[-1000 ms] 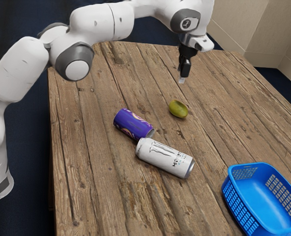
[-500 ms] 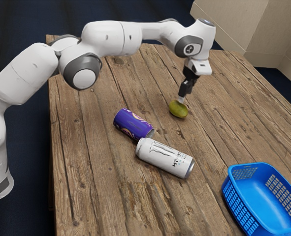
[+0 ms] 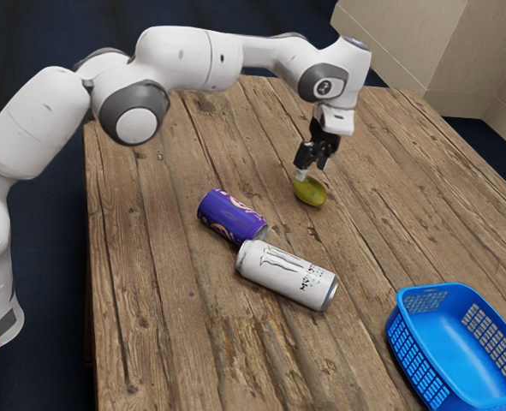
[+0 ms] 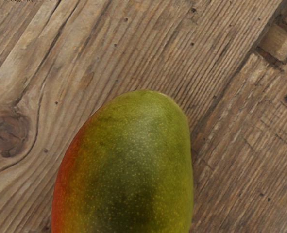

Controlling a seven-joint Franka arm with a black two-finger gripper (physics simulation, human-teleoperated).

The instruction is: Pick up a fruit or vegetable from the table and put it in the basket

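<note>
Table edges (image 3: 91, 214) well apart from mango (image 4: 128, 160)

The table (image 3: 167, 342) is of worn, cracked wooden planks. With the white can (image 3: 282, 276) as the exterior view's clock centre, the purple can (image 3: 229, 214) lies just beside it toward half past ten, both on their sides; the mango (image 3: 312, 193) at half past twelve; the blue basket (image 3: 462, 342), upright, near four.

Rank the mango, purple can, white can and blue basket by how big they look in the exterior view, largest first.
1. Blue basket, even though the picture cuts part of it off
2. White can
3. Purple can
4. Mango, clearly the smallest
</note>
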